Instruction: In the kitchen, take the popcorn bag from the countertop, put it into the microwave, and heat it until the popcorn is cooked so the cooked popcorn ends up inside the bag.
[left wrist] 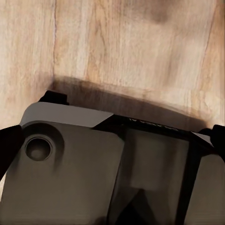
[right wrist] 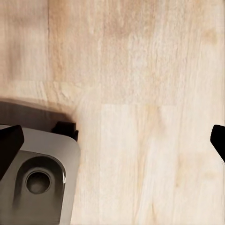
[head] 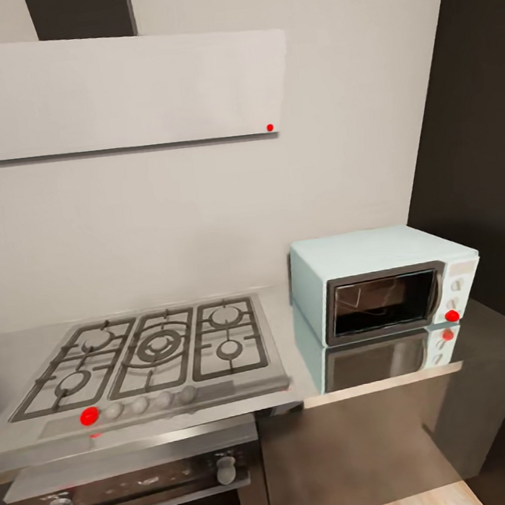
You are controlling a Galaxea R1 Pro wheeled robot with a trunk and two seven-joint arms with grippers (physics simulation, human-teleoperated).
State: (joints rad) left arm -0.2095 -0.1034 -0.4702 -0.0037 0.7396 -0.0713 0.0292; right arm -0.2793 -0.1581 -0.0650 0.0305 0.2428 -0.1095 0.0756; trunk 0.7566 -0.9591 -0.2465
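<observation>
Mint-blue and boxy, the microwave [head: 381, 281] is sitting toward the right end of the steel counter [head: 288, 358], its back close to the wall and its front near the counter's front edge. Its dark glass door is looking closed, with white knobs and a red marker at the right side, and the polished steel below is mirroring its front. A gas hob [head: 150, 350] is lying on the counter to its left, a black built-in oven [head: 138, 485] is showing beneath the hob, and a pale hood [head: 120, 91] is hanging on the wall above.

No popcorn bag is lying on the stretch of counter the head camera is taking in, so I am judging the robot to be at the searching or approach step, with the pick-up not yet begun. The next move is likely calling for turning or rolling along the counter until the sack comes into sight, then raising an arm to it.

Both wrist cameras are pointing down at a light wooden floor [right wrist: 140, 117], with parts of the robot's grey base [left wrist: 70, 164] below. Dark tips of the right gripper [right wrist: 112, 140] are sitting at opposite borders, so its jaws are spread wide. The left gripper [left wrist: 112, 145] is looking likewise spread, tips far apart.
</observation>
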